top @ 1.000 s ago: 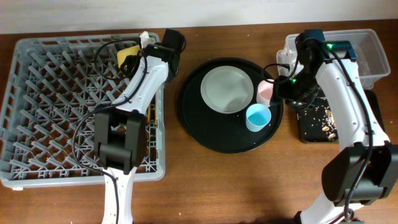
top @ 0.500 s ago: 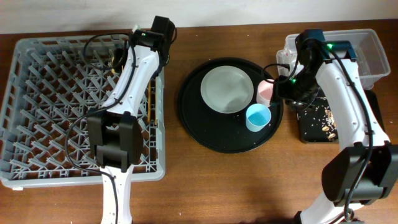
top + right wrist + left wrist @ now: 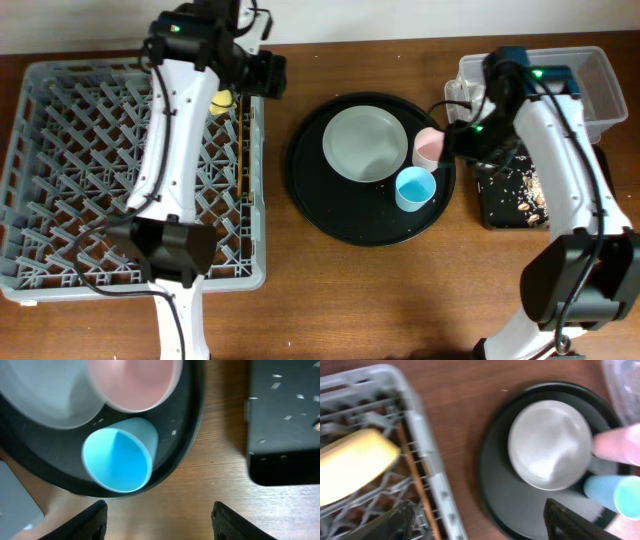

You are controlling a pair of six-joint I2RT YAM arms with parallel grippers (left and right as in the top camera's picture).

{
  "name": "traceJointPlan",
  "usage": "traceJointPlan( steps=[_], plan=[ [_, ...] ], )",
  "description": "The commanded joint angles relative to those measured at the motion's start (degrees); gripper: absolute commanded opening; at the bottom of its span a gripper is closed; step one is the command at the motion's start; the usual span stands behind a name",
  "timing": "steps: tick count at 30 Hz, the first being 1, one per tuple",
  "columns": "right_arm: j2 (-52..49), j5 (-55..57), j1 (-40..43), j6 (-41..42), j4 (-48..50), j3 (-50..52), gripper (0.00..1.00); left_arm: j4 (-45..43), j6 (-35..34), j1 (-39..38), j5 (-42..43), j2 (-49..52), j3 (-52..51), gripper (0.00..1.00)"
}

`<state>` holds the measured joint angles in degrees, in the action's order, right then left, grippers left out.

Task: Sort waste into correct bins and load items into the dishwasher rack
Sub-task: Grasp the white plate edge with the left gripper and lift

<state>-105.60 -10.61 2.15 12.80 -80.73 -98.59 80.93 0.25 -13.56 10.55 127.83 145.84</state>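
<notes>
Since the earlier frames the left arm (image 3: 165, 130) has lifted out of the dishwasher rack (image 3: 80, 200) and swung toward the round black tray (image 3: 330, 225), leaving the yellow bowl (image 3: 220, 100) in the rack corner nearest that tray. The right arm (image 3: 560, 150) has hardly shifted. From overhead, the grey plate (image 3: 365, 143), pink cup (image 3: 430, 148) and blue cup (image 3: 415, 188) sit on the round tray. The chopsticks (image 3: 243, 150) lie along the rack edge facing it, and on its far side from the rack are the clear tub (image 3: 600, 80) and the flat black tray (image 3: 515, 195) with its scattered food scraps (image 3: 525, 190). In the left wrist view, the left gripper (image 3: 477, 510) hangs with jaws wide apart and empty, between rack and round tray. In the right wrist view, the right gripper (image 3: 160, 515) is likewise spread and empty, just off the round tray's rim beside the blue cup. The loading step appears to be in hand. The plate looks next, calling for a descent onto its rim and an edge pinch clear of both cups.
</notes>
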Motion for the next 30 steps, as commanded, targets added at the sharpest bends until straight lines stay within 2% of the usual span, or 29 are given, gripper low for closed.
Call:
traceJointPlan(
  steps=[1,4,8,12,14,16,23,25,28,30],
  plan=[
    [0.52,-5.9,6.32,-4.87,-0.59,-1.22,0.65,-0.96,0.61,-4.9,3.13,-0.35,-1.46,0.76],
    [0.52,-7.63,7.72,-5.55,-0.44,-1.22,0.64,-5.14,-3.93,-7.72,-0.26,-0.11,-7.8,0.75],
    [0.5,-7.58,7.67,-5.53,0.22,-1.22,0.65,-14.82,-7.76,-10.69,-0.35,-0.11,-18.8,0.63],
    [0.5,-6.73,7.65,-5.53,0.02,-1.22,0.65,-24.98,-12.66,-13.84,-4.66,-0.11,-28.72,0.59],
    [0.5,-6.75,7.61,-5.51,0.02,-1.22,0.65,-28.76,-14.93,-15.3,-8.37,-0.11,-32.92,0.53],
    [0.5,-6.78,7.61,-5.51,0.02,-1.22,0.65,-31.32,-16.5,-15.8,-10.27,-0.02,-36.44,0.53],
    [0.5,-6.75,7.61,-5.51,-0.02,-1.22,0.65,-35.98,-25.97,-14.8,-11.43,4.52,-39.69,0.51],
    [0.5,-6.78,7.61,-5.51,-0.04,-1.22,0.65,-37.7,-25.99,-14.82,-8.48,6.29,-39.69,0.39],
    [0.5,-6.73,7.61,-5.55,-0.66,-1.22,0.65,-37.97,-27.71,-14.82,-7.74,7.74,-39.74,0.34],
    [0.5,-6.73,7.61,-5.55,-0.85,-1.22,0.65,-38.05,-27.87,-14.82,-7.76,7.91,-39.74,0.19]
  ],
)
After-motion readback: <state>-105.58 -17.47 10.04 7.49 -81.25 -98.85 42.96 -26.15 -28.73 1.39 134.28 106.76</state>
